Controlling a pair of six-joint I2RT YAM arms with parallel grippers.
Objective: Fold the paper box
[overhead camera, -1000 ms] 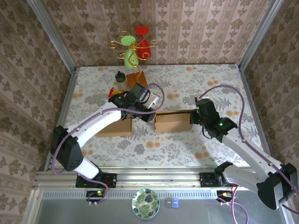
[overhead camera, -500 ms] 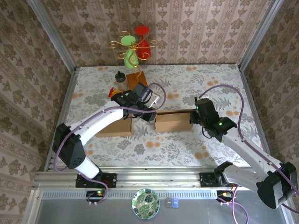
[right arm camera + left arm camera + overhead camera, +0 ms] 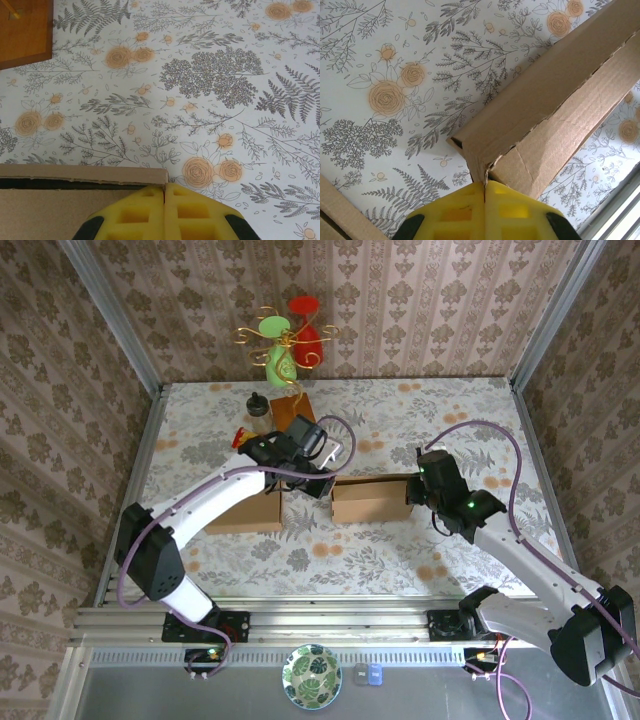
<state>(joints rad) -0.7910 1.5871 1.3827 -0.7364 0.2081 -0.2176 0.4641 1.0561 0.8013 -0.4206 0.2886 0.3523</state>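
The brown corrugated cardboard box (image 3: 370,501) lies near the middle of the floral-patterned table (image 3: 450,410), long side running 9 to 3 o'clock. My left gripper (image 3: 320,485) sits at its 9 o'clock end with the yellow fingers (image 3: 462,212) pressed together, pinching the cardboard edge. Their tips touch the ragged corner where two flaps meet. My right gripper (image 3: 411,492) is at the 3 o'clock end, also closed on the cardboard edge, with its tips at the box's top corner.

I judge the risks to be these. With only the fingertips pinching the corners, an uneven push could pivot the box or slide it away. The creased left corner could tear or crumple further. A half-folded flap could spring back open.
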